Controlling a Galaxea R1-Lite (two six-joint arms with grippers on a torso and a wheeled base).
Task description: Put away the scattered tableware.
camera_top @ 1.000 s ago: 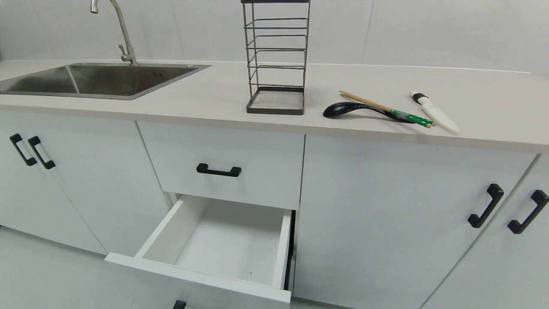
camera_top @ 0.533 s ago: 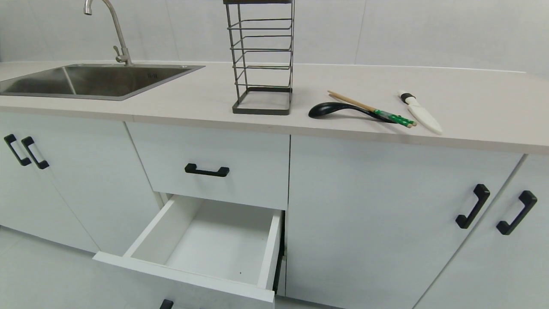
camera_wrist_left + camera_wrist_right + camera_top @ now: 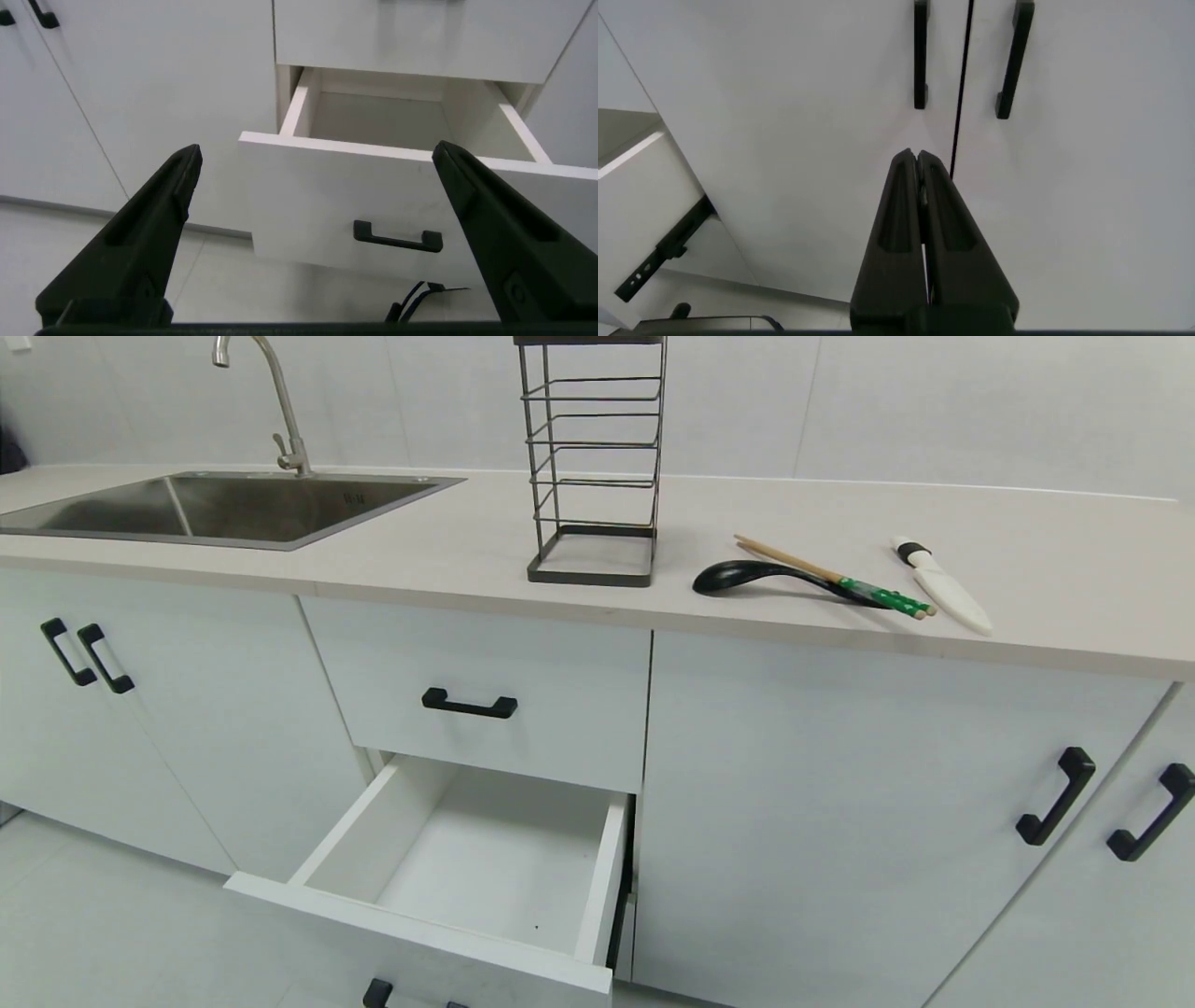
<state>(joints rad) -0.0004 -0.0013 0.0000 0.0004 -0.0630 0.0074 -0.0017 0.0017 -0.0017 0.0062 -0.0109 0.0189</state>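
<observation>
Rack [image 3: 594, 483] stands near spoon [image 3: 728, 579], chopsticks [image 3: 794, 558], knife [image 3: 943, 585] (sink [image 3: 233, 509] farther left).

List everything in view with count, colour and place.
spoon: 1, black, on countertop, right of the rack.
chopsticks: 1 pair, wood with green ends, across the spoon's handle.
knife: 1, white with black band, right of chopsticks.
rack: 1, dark wire, upright on countertop.
sink: 1, steel, countertop's left end, with faucet.
drawer: 1 open, white, under the countertop.
left gripper: 1, black, open, facing the drawer.
right gripper: 1, black, shut, before cabinet doors.
</observation>
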